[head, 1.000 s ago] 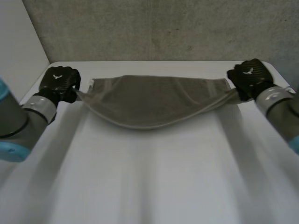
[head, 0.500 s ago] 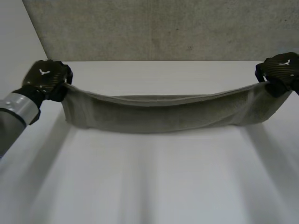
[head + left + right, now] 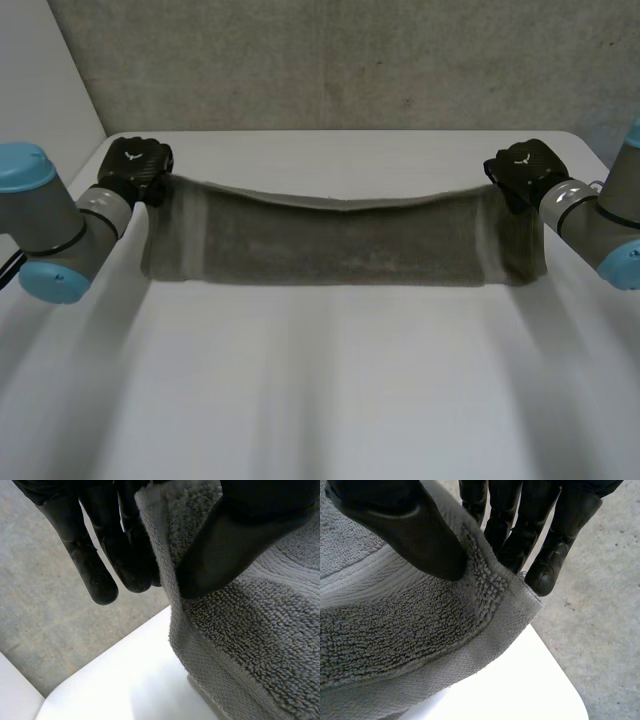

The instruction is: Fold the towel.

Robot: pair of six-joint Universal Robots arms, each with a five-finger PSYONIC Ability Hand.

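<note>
**A:** Head view first: the towel (image 3: 340, 240) is strung across the far part of the white table (image 3: 330, 400), top edge sagging a little mid-span. The left hand (image 3: 138, 168) has one top corner at about 10 o'clock, and the right hand (image 3: 522, 170) has the other at about 2 o'clock.

**B:** Yep. In the left wrist view the left hand (image 3: 240, 535) has its thumb on the front of the terry and its fingers behind, pinching right at the towel's edge.

**A:** Right wrist view, same deal. The right hand (image 3: 400, 525) clamps the hemmed corner between thumb and fingers, and the rest of the cloth hangs under its palm.
</note>
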